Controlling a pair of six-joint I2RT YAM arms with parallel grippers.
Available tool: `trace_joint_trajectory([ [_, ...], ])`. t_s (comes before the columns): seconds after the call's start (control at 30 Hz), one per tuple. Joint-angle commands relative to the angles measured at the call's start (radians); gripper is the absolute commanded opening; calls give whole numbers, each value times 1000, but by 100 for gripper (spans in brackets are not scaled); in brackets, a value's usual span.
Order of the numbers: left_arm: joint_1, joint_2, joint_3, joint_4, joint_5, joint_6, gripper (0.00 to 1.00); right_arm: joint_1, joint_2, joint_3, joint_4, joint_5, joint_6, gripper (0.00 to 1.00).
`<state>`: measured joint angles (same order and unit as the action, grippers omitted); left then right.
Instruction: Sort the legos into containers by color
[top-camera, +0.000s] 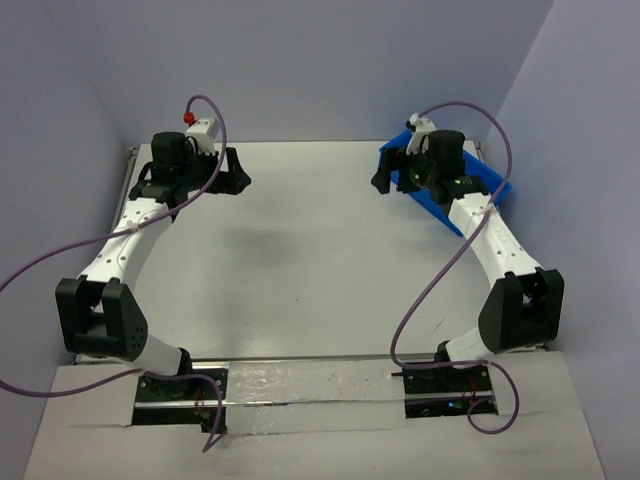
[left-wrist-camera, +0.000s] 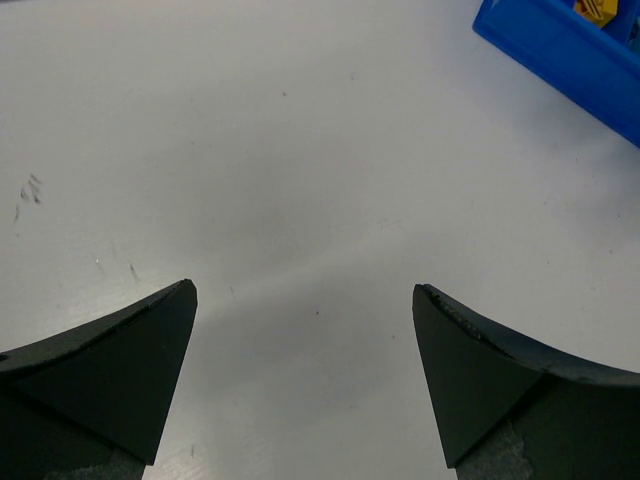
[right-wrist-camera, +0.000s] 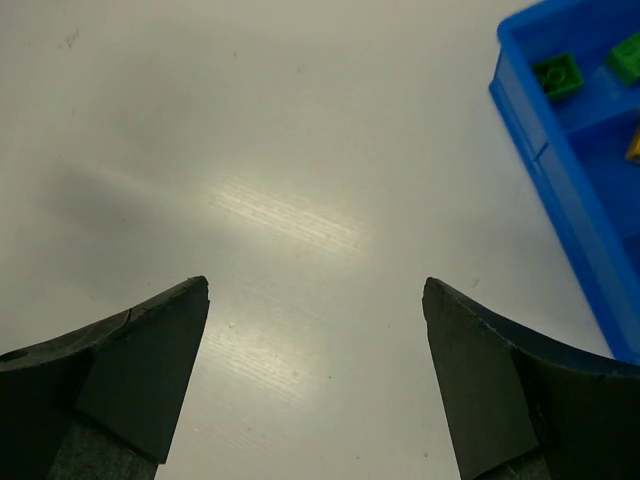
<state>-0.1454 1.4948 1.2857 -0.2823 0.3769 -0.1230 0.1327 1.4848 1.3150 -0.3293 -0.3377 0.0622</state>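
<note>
Right gripper (right-wrist-camera: 315, 290) and left gripper (left-wrist-camera: 305, 290) both gape wide, empty; bin (right-wrist-camera: 560, 215) lies forward-right of the right gripper.

One blue bin (right-wrist-camera: 565, 220) sat ahead and to the right of the right fingers (right-wrist-camera: 140, 380). Inside it showed two green legos (right-wrist-camera: 557, 76) and one yellow lego (right-wrist-camera: 634, 145), cut off at the edge.

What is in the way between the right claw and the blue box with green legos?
Nothing that I can see. Only bare white table lies between the open right gripper and the blue bin, which holds green legos.
</note>
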Motion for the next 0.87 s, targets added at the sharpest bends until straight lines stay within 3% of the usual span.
trace_joint_trajectory([
  [0.0, 13, -82, -14, -97, -74, -30, 99, 25, -116, -112, 49, 1, 2, 95],
  [0.37, 31, -309, -269, -68, -133, -10, 99, 56, -349, -344, 82, 86, 16, 97],
  [0.83, 33, -435, -334, -69, -143, -15, 99, 19, -516, -420, 68, 95, 11, 100],
])
